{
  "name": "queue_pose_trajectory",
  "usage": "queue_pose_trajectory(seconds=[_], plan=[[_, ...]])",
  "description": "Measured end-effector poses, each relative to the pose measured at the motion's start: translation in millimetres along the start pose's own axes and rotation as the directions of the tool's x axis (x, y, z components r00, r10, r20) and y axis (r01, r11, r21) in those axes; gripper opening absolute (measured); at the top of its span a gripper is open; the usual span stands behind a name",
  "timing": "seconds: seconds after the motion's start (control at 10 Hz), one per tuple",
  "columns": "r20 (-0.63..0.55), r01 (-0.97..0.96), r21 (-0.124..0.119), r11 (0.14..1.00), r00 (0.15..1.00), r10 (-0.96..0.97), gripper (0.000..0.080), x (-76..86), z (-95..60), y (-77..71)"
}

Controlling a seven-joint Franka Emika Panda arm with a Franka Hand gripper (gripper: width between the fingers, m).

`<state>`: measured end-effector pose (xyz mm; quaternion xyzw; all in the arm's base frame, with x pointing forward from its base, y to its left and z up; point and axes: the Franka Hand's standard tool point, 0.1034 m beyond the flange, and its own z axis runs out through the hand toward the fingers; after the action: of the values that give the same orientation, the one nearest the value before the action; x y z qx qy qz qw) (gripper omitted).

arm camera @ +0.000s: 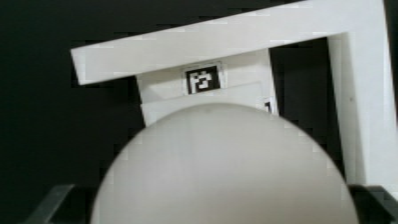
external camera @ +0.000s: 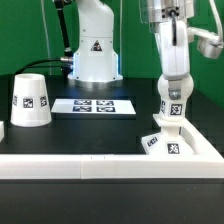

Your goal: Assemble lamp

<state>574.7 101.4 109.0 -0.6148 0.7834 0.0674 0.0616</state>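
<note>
My gripper (external camera: 172, 84) is shut on the bulb (external camera: 171, 108) and holds it upright by its ball head, stem pointing down. The stem's lower end is right at the flared base (external camera: 160, 144), which lies in the corner of the white frame at the exterior view's right. In the wrist view the ball head (arm camera: 214, 160) fills most of the picture between my gripper's (arm camera: 214, 203) dark fingers (arm camera: 45, 205). The base's tag (arm camera: 205, 80) shows beyond it. The cone shade (external camera: 30, 101) stands on the table at the exterior view's left, apart from the gripper.
The marker board (external camera: 95, 105) lies on the table between the shade and the arm. A low white frame wall (external camera: 90, 166) runs along the front and turns at the right corner (arm camera: 178, 55). A white robot base (external camera: 95, 55) stands at the back.
</note>
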Motion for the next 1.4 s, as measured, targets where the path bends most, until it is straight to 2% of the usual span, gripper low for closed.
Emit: queue_pose_trajectory(seconds=[0.3, 0.4, 0.5, 0.6, 0.8, 1.2, 1.4], plan=[[0.001, -0.001, 0.004, 1.0, 1.0, 0.001, 0.0579, -2.4, 0.4, 0.3], [-0.002, 0.076, -0.001, 0.997, 0.997, -0.076, 0.068, -2.4, 0.1, 0.6], [0.001, 0.165, -0.013, 0.986, 0.986, -0.165, 0.0694, -4.1, -1.5, 0.9], [-0.001, 0.276, -0.015, 0.961, 0.961, -0.276, 0.0694, -5.8, -2.5, 1.6], [-0.002, 0.488, -0.02, 0.873, 0.873, -0.488, 0.0699, -11.6, -4.1, 5.7], [0.005, 0.725, -0.021, 0.688, 0.688, -0.725, 0.0699, -11.4, -3.2, 6.2], [-0.005, 0.891, -0.037, 0.452, 0.452, -0.892, 0.0699, -6.0, -3.4, 4.6]])
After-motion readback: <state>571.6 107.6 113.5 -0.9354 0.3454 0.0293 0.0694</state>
